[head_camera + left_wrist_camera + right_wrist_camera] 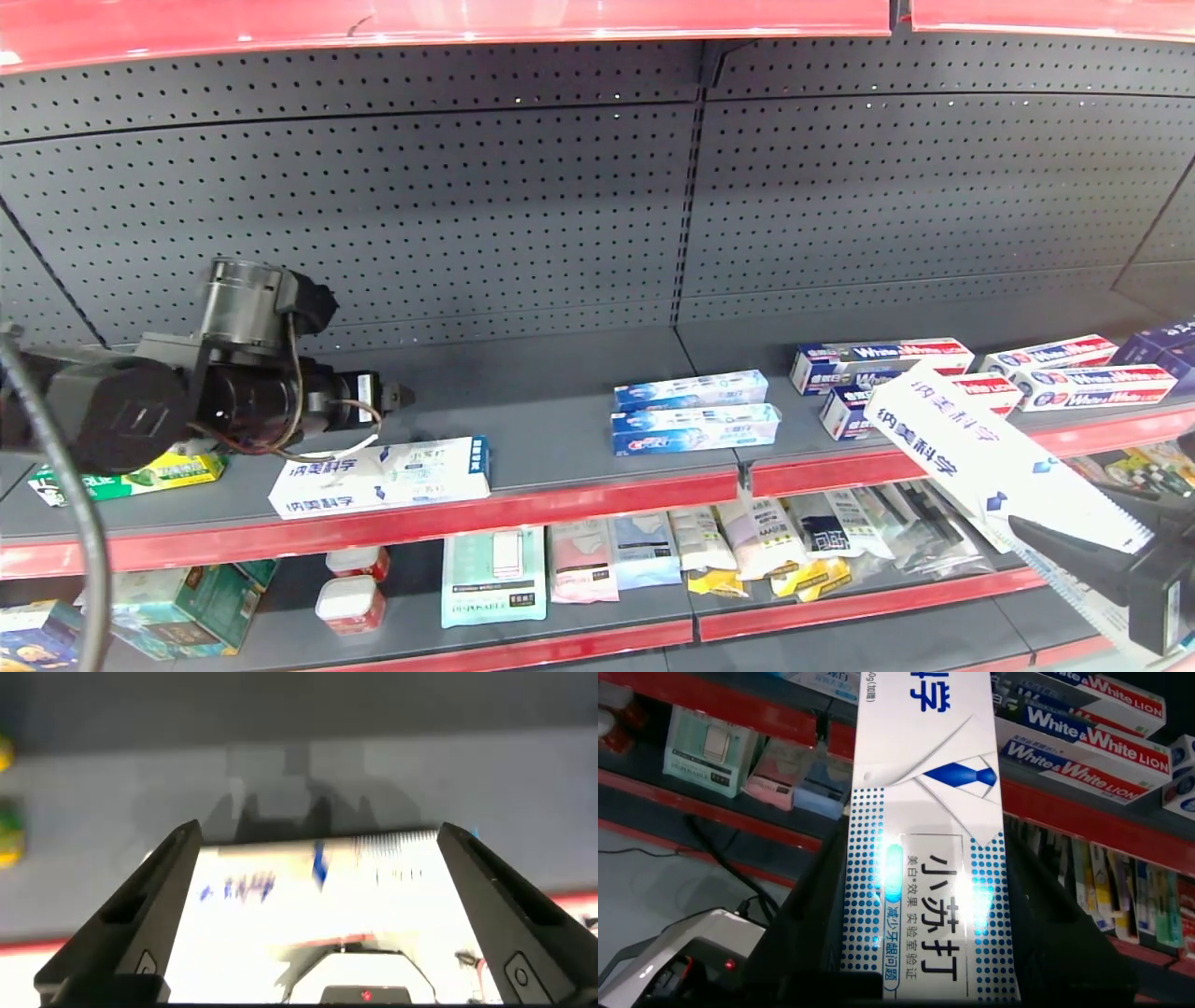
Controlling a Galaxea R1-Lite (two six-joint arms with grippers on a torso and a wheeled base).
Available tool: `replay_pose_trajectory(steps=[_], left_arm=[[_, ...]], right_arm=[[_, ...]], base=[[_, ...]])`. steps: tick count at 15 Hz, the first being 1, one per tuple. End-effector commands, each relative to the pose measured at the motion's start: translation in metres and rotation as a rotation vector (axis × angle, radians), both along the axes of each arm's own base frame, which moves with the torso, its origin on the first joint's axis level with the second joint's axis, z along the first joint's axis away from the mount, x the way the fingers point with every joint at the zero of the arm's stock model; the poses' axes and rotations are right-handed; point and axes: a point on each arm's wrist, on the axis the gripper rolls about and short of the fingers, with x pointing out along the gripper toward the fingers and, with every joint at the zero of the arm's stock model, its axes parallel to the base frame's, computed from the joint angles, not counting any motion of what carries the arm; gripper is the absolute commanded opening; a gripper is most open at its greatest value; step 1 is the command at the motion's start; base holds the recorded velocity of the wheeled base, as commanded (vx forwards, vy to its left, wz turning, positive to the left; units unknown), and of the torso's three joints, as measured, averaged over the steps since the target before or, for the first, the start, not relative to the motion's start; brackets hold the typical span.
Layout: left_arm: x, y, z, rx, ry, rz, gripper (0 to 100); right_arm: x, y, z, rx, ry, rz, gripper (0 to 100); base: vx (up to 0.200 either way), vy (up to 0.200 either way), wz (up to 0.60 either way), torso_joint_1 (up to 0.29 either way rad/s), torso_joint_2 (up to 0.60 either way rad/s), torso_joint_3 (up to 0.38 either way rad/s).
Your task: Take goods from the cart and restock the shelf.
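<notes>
Grey metal with a red front lip, the shelf (560, 373) is what I place everything against. My left hand (397, 397) hangs low over the shelf's left part, just behind a white box (378, 476) that lies flat along the shelf's front lip. From my left wrist I see both fingers (159, 915) spread wide, with that white box (318, 905) lying between and beyond them on the shelf; the hand (318, 835) is open and grips nothing.

My right hand (1055, 541) is out in front of the shelf's right part, below its lip, clamped on a second white box (990, 457). This box tilts, its far end rising level with the shelf's lip and its near end down in my fingers. The right wrist camera shows the second white box (924, 859) running lengthwise between my dark fingers (813, 915), which press its two long sides.

Two blue boxes (695, 415) lie side by side at the shelf's middle. Several red-and-blue striped boxes (882, 359) lie on the shelf's right part, and a green box (131, 476) lies at its left end. Under the shelf, a lower level carries packets (579, 560) and small jars (350, 588).
</notes>
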Motion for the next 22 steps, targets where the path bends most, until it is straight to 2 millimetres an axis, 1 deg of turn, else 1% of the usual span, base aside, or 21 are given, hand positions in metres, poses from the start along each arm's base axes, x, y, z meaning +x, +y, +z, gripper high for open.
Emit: replay_pose_trajectory(steps=[1, 2, 3, 6, 7, 8, 9, 12, 15, 17, 18, 19, 20, 21, 22], left_arm=[[-0.05, 0.011, 0.024, -0.012, -0.076, 0.005, 100], [-0.056, 0.012, 0.025, -0.012, -0.082, 0.004, 100], [-0.088, 0.018, 0.032, -0.014, -0.123, -0.002, 100], [-0.137, 0.027, 0.035, -0.021, -0.192, -0.015, 100], [-0.161, 0.032, 0.029, 0.003, -0.21, -0.04, 100], [-0.171, 0.034, 0.025, 0.018, -0.216, -0.055, 100], [-0.193, 0.038, 0.019, 0.026, -0.25, -0.084, 100], [-0.237, 0.045, 0.004, 0.01, -0.321, -0.178, 100], [-0.281, 0.051, -0.008, -0.014, -0.377, -0.344, 100], [-0.302, 0.054, -0.019, -0.002, -0.387, -0.425, 100], [-0.302, 0.054, -0.019, -0.002, -0.387, -0.425, 100], [-0.307, 0.057, -0.027, 0.051, -0.389, -0.361, 100], [-0.307, 0.059, -0.027, 0.117, -0.394, -0.266, 100], [-0.309, 0.061, -0.027, 0.156, -0.414, -0.207, 100], [-0.313, 0.062, -0.032, 0.156, -0.434, -0.204, 100]], right_arm=[[0.001, 0.0, 0.001, -0.002, -0.002, 0.001, 0], [0.001, 0.0, 0.002, -0.005, -0.006, 0.004, 0], [0.001, 0.0, 0.003, -0.028, -0.02, 0.014, 0], [0.005, 0.001, 0.011, -0.068, -0.055, 0.033, 0], [0.01, 0.0, 0.013, -0.132, -0.069, 0.056, 0], [0.011, 0.0, 0.014, -0.156, -0.078, 0.065, 0], [0.015, 0.0, 0.015, -0.177, -0.079, 0.075, 0], [0.025, 0.001, 0.022, -0.178, -0.086, 0.081, 0], [0.031, 0.001, 0.024, -0.181, -0.084, 0.083, 0], [0.032, 0.002, 0.025, -0.182, -0.088, 0.086, 0], [0.032, 0.002, 0.025, -0.182, -0.088, 0.086, 0], [0.037, 0.002, 0.029, -0.19, -0.096, 0.089, 0], [0.041, 0.002, 0.031, -0.191, -0.1, 0.089, 0], [0.043, 0.002, 0.035, -0.189, -0.112, 0.089, 0], [0.045, 0.002, 0.036, -0.19, -0.112, 0.092, 0]], base=[[0.0, 0.0, 0.0, 0.0, 0.0, 0.0], [0.0, 0.0, 0.0, 0.0, 0.0, 0.0], [0.0, 0.0, 0.0, 0.0, 0.0, 0.0], [0.0, 0.0, 0.0, 0.0, 0.0, 0.0], [0.0, 0.0, 0.0, 0.0, 0.0, 0.0], [0.0, 0.0, 0.0, 0.0, 0.0, 0.0], [0.0, 0.0, 0.0, 0.0, 0.0, 0.0], [0.0, 0.0, 0.0, 0.0, 0.0, 0.0], [0.0, 0.0, 0.0, 0.0, 0.0, 0.0], [0.0, 0.0, 0.0, 0.0, 0.0, 0.0], [0.0, 0.0, 0.0, 0.0, 0.0, 0.0], [0.0, 0.0, 0.0, 0.0, 0.0, 0.0], [0.0, 0.0, 0.0, 0.0, 0.0, 0.0], [0.0, 0.0, 0.0, 0.0, 0.0, 0.0], [0.0, 0.0, 0.0, 0.0, 0.0, 0.0]])
